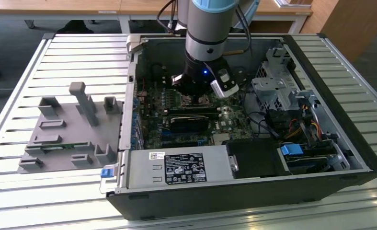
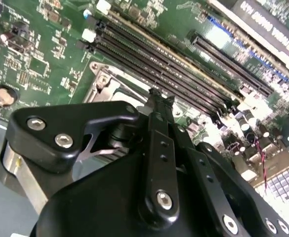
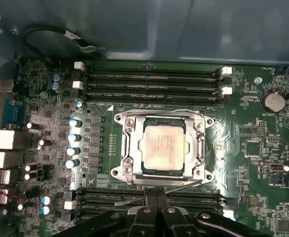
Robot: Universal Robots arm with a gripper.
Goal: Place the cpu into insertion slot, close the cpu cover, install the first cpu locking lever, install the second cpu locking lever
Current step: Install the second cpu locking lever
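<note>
In the first wrist view the cpu [image 3: 162, 144], a tan-silver square, lies flat in the insertion slot [image 3: 118, 170] in the middle of the green motherboard [image 3: 253, 163]. The grey cpu cover [image 3: 127, 148] lies down around it. One thin wire locking lever [image 3: 159, 110] runs along the cover's edge beside one bank of memory slots. The other lever [image 3: 184, 186] slants away from the opposite edge, right by my gripper [image 3: 156, 196], whose black fingers are shut side by side with nothing seen between them. In the second wrist view the gripper's tip [image 2: 156, 95] hovers by the socket's metal corner [image 2: 104, 81].
The arm [image 1: 204, 57] reaches down into an open black computer case [image 1: 239, 191]. Long black memory slots [image 3: 151, 79] flank the socket on two sides. A black card [image 1: 191, 120], a power supply [image 1: 175, 167] and a drive cage [image 1: 274, 91] crowd the case. A grey fixture [image 1: 67, 129] lies on the slatted table.
</note>
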